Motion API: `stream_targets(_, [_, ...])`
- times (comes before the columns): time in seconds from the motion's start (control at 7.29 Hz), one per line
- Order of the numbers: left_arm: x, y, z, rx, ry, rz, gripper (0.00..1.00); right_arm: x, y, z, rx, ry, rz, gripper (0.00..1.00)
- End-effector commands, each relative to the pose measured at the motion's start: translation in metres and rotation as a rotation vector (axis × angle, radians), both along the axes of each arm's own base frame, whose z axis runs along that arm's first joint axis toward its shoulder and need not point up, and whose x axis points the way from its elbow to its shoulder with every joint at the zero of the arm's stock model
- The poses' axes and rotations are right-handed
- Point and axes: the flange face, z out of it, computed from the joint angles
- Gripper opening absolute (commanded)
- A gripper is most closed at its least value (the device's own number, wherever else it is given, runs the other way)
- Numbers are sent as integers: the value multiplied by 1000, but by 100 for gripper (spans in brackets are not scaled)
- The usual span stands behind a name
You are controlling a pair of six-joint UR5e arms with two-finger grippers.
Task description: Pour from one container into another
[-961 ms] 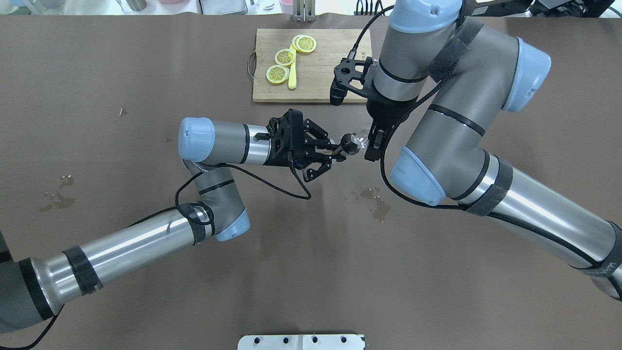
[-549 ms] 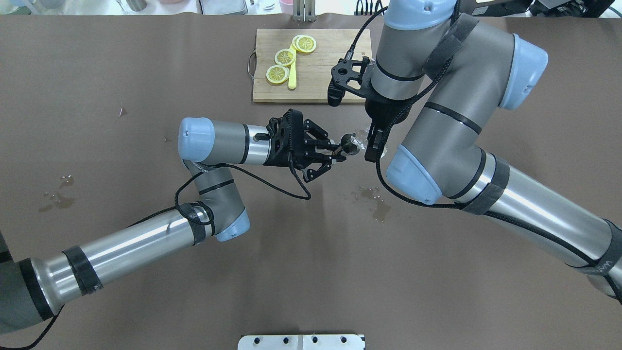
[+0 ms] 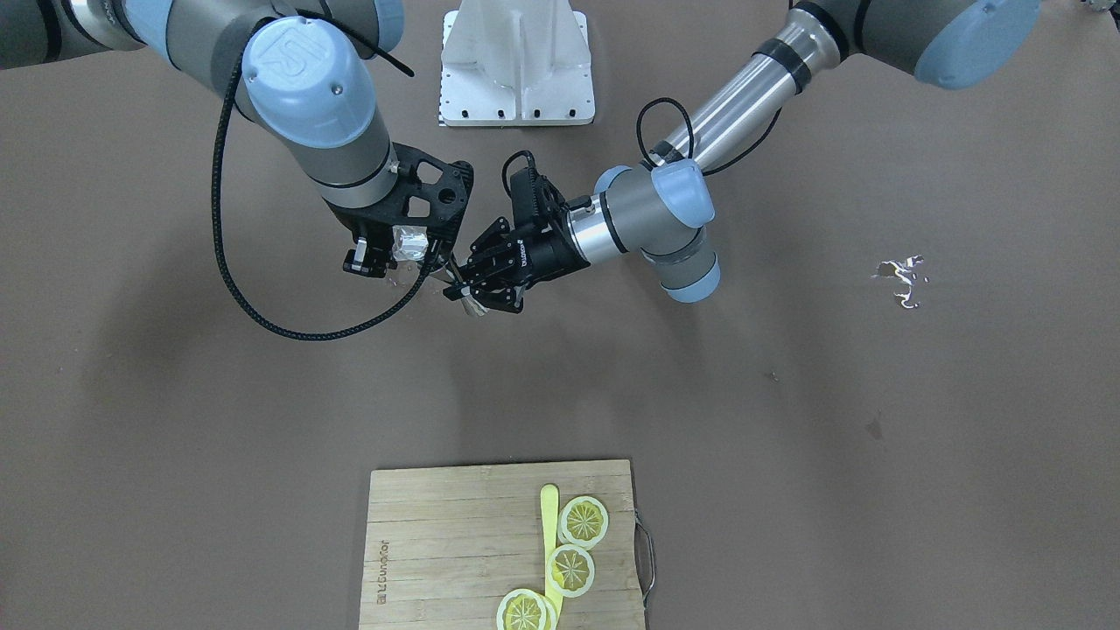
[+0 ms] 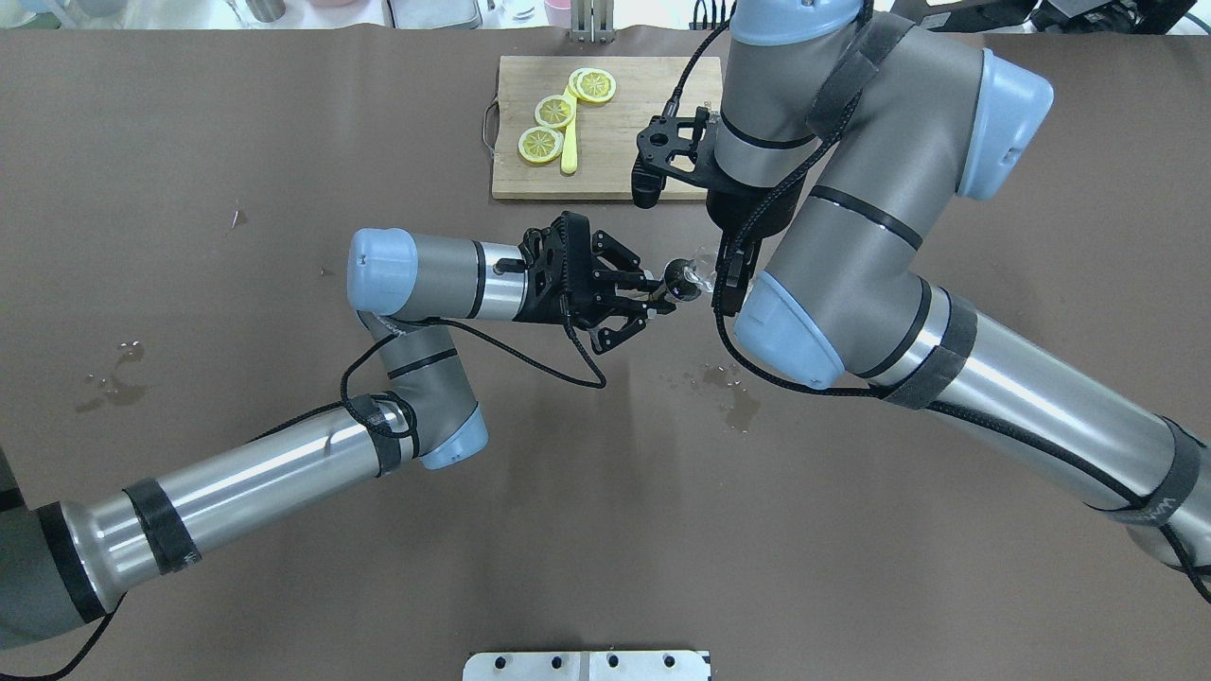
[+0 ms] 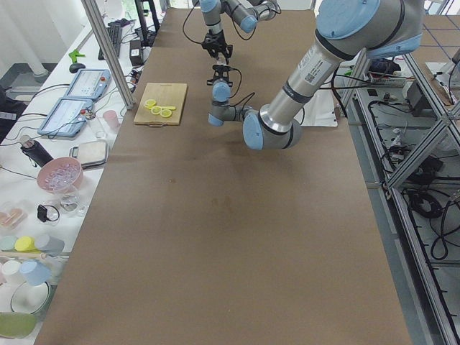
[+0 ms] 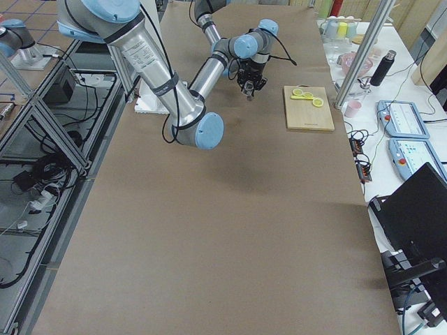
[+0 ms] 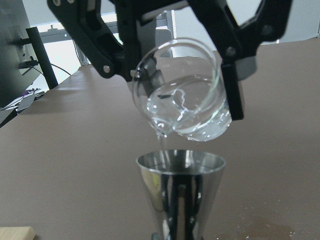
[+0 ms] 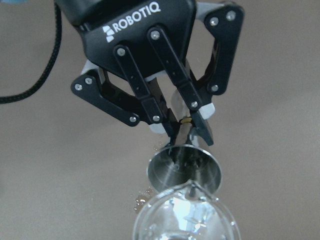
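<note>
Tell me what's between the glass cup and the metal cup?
Just a thin clear trickle, running from glass cup to metal cup, in the left wrist view.

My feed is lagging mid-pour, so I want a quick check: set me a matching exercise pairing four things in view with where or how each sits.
Things:
1. glass beaker
2. metal cup
3. lemon slices
4. wet patch

States:
A. on the cutting board
B. tilted in the right tool
C. on the bare table
D. upright in the left tool, under the beaker's lip

Pairs: 1-B; 2-D; 3-A; 4-C
</note>
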Motion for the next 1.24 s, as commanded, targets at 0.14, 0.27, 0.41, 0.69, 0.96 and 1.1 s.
stream_targets(0.14, [0,0,0,2,3,0,0,-1,-1,0,5,4,-13,0])
stream_targets(0.27, [0,1,0,2,3,2,0,1,-1,-1,10,1,-15,0])
stream_targets(0.41, [-1,1,0,3,8,1,0,4,0,-4,18,-6,-13,0])
stream_targets(0.69, [0,2,-1,4,9,2,0,12,-1,2,32,-16,-1,0])
stream_targets(0.96, [0,2,-1,4,9,2,0,16,-3,5,79,-78,18,0])
stream_targets(1.1, [-1,1,-1,4,9,1,0,25,-7,6,73,-100,24,0])
